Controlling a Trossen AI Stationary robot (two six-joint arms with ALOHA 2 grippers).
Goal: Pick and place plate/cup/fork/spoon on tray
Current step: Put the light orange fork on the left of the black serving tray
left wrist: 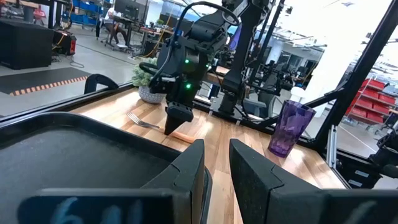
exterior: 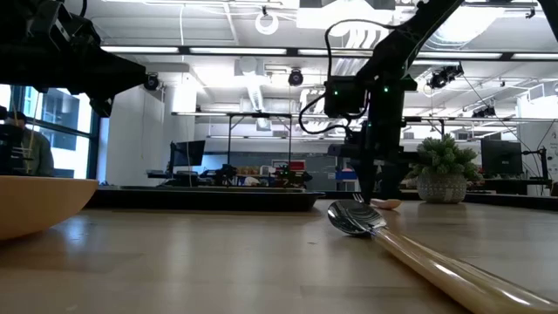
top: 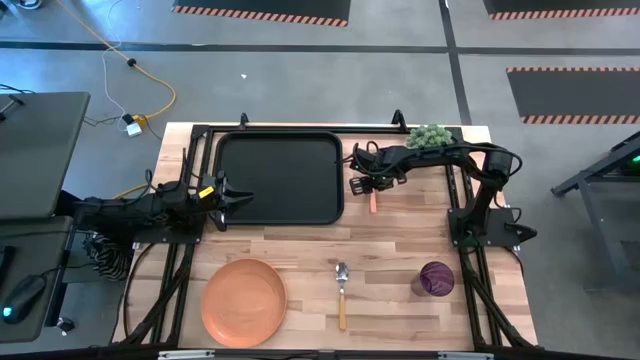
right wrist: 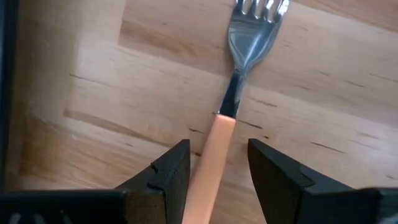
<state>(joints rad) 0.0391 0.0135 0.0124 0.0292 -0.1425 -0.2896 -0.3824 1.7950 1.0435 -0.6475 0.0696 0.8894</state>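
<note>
The fork (right wrist: 239, 81) lies flat on the wood just right of the black tray (top: 280, 178), with its tines toward the far edge. My right gripper (right wrist: 217, 152) points down over it, open. Its fingers stand on either side of the orange-tan handle (right wrist: 208, 168) with a gap on each side. The gripper also shows in the high view (top: 365, 186). My left gripper (top: 240, 197) hovers over the tray's left part, open by a narrow gap and empty. The orange plate (top: 244, 302), the spoon (top: 342, 292) and the purple cup (top: 436, 279) rest on the table near the front edge.
A green potted plant (top: 428, 135) stands at the far right corner, behind my right arm. Dark frame bars run along the table's left and right sides. The spoon's handle end lies close to the low camera. Bare wood lies between the tray and the front objects.
</note>
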